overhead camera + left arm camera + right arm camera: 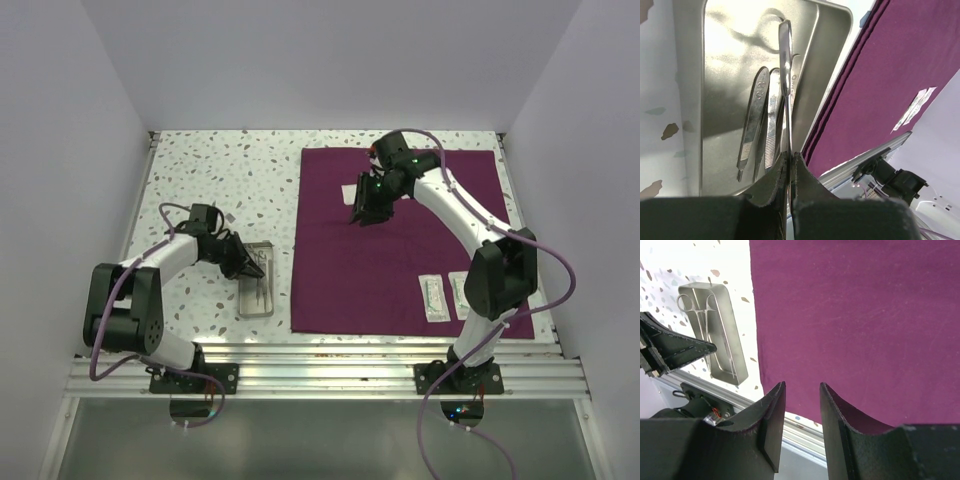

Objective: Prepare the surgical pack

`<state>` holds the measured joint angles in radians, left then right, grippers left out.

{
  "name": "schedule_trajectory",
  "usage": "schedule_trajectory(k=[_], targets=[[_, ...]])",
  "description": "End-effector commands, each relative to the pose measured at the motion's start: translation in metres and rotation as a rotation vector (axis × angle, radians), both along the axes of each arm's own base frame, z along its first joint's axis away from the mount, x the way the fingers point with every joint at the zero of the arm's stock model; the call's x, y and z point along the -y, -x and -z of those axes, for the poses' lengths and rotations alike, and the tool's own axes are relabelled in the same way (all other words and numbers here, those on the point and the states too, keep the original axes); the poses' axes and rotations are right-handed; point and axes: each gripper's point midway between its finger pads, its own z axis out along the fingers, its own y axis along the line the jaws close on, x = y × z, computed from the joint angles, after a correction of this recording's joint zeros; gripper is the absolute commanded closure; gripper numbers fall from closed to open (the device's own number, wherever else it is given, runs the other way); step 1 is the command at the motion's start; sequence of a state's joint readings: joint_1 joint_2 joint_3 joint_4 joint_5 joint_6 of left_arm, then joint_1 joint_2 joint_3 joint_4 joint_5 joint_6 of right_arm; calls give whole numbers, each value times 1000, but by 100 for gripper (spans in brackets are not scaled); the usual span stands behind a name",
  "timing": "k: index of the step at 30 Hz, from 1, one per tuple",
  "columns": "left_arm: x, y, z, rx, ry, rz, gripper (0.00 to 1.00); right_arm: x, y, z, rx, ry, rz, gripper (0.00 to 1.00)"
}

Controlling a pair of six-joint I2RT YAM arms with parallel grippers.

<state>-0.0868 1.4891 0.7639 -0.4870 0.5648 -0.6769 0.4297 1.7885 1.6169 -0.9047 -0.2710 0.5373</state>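
Note:
The dark purple cloth (400,240) of the surgical pack lies flat on the right half of the table. Left of it stands the small steel tray (257,300). My left gripper (790,154) is over the tray's far half, shut on a thin metal instrument (785,75) that runs up the tray (715,100) beside the tweezers (752,125). Two white gauze packets (435,297) rest on the cloth's near right part. My right gripper (802,385) hangs open above the cloth (865,315), with nothing between its fingers.
The speckled white tabletop (210,170) shows around the tray and behind it. An aluminium rail (330,350) runs along the near edge by the arm bases. White walls close in the left, back and right sides.

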Motion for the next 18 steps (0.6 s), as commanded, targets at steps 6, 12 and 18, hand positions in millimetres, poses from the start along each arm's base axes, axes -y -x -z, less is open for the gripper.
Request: schedule_trajectory(k=[6, 12, 18], targets=[[2, -18, -8, 35, 75, 14, 100, 3, 0, -17, 56, -11, -5, 62], [-5, -16, -1, 3, 62, 10, 99, 2, -1, -16, 54, -14, -5, 62], [-14, -14, 0, -14, -2, 11, 68, 0, -1, -14, 50, -23, -12, 62]])
